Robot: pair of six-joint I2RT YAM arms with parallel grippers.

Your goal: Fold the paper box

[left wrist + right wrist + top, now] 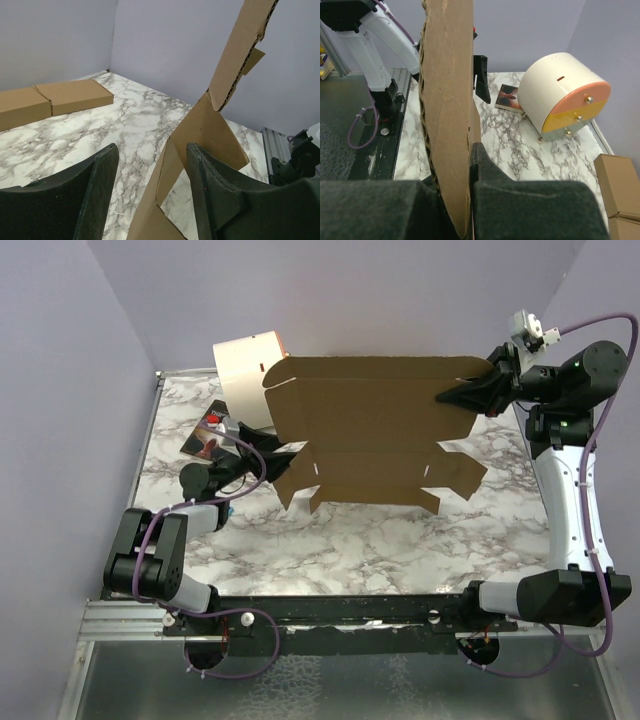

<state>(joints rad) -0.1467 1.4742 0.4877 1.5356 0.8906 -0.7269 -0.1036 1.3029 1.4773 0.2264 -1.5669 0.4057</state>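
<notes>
Top external: paper box (370, 425) being held upright over marble table (400, 540), mostly flat die-cut sheet, no walls formed yet; right gripper (465, 393) pinching its right edge; left gripper (151, 150) standing open, straddling lower-left flap; nearly all folding remaining.

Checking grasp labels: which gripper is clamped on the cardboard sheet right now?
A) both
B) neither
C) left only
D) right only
D: the right gripper is shut on the edge of the cardboard sheet and holds it upright, while the left gripper stands open around a lower flap.
</notes>
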